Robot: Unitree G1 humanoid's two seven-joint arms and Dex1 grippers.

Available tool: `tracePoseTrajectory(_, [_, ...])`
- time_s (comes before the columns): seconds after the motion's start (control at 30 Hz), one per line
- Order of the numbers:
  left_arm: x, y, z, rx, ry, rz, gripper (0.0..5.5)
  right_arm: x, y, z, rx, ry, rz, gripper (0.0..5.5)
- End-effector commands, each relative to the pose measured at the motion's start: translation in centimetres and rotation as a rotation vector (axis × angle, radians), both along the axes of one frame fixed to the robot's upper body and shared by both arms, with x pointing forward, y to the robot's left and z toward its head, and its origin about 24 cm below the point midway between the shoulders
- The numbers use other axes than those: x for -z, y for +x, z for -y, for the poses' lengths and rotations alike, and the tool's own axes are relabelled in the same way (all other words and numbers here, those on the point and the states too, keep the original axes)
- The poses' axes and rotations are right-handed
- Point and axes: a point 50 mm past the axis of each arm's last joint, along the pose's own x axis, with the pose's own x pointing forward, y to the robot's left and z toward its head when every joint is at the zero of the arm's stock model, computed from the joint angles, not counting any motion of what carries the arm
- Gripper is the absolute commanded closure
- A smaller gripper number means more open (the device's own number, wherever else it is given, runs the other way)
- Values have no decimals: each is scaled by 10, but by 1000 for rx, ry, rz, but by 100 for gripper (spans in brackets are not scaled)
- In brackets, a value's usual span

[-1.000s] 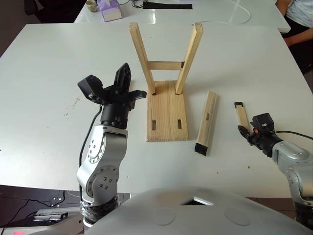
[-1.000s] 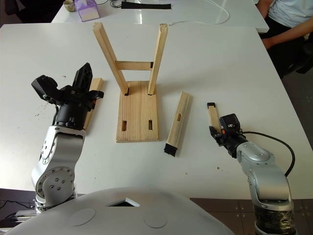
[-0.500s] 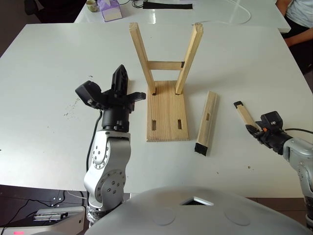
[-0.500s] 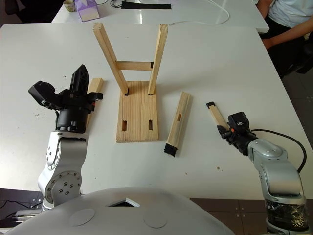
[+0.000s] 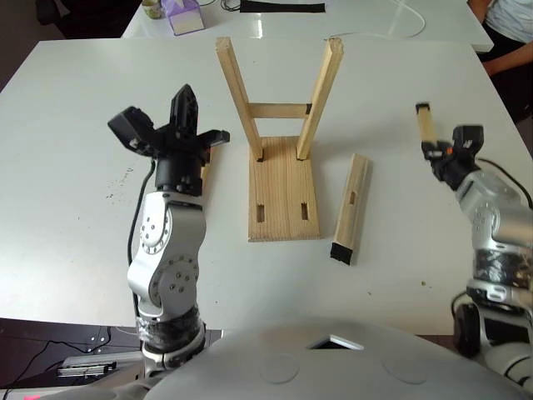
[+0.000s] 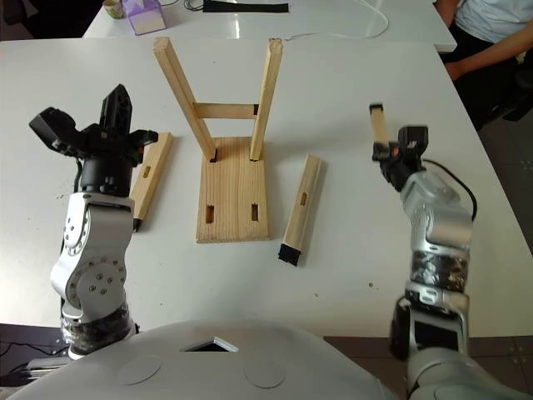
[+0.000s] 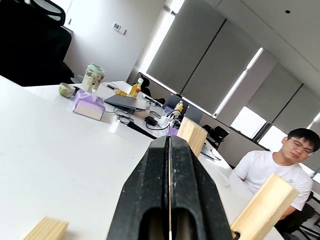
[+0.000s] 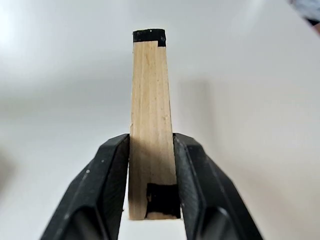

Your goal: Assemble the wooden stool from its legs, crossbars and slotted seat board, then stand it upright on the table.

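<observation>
1. Wooden seat board (image 5: 285, 196) lies flat mid-worktop (image 5: 75, 217), with two joined legs (image 5: 236, 92) standing in its far slots.
2. Loose leg (image 5: 351, 206) lies just right of it, another leg (image 6: 150, 177) left.
3. Right claw (image 8: 151, 145) pinches short crossbar (image 8: 149, 90), raised at right.
4. Left claw (image 7: 169, 142) is pressed together, left of board.

You have bright, even daylight across the white table (image 5: 83, 100), and glare sits on the glossy far table (image 5: 366, 21) behind it. Shadows are soft and short: the 2 upright legs (image 5: 236, 92) drop faint ones onto the seat board (image 5: 283, 196), and the loose leg (image 5: 350, 204) carries a thin dark edge along one side. In your left wrist view, light comes through windows (image 7: 248, 121) beside grey blinds, so the left gripper (image 7: 169, 142) reads as a dark silhouette. In your right wrist view, the tabletop behind the crossbar (image 8: 150, 120) is washed out and blurred, with 1 bright patch at an edge.
</observation>
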Motion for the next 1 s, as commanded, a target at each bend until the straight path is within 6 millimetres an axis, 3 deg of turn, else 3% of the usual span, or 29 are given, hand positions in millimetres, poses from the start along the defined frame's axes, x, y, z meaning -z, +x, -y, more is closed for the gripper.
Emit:
tracePoseTrajectory(0.03, [-51, 42, -3, 295, -2, 163, 550, -129, 60, -19, 15, 537, 550, 419])
tracePoseTrajectory(0.1, [-65, 50, 2, 427, -59, 189, 522, -161, 49, -37, -208, 665, 675, 419])
tracePoseTrajectory(0.17, [-78, 51, 10, 595, -97, 222, 492, -174, 35, -64, -449, 699, 715, 419])
tracePoseTrajectory(0.3, [-92, 36, 22, 851, -36, 287, 421, -172, 8, -118, -888, 652, 648, 419])
tracePoseTrajectory(0.37, [-94, 32, 22, 937, -69, 293, 392, -171, -11, -134, -1084, 594, 634, 419])
tracePoseTrajectory(0.53, [-100, 28, 24, 1102, -57, 298, 308, -172, -24, -124, -1304, 528, 615, 419])
tracePoseTrajectory(0.73, [-97, 26, 23, 1197, -4, 286, 305, -171, -23, -109, -1477, 471, 519, 419])
tracePoseTrajectory(1.0, [-91, 24, 25, 1218, 109, 304, 305, -164, -10, -114, -1620, 437, 348, 419])
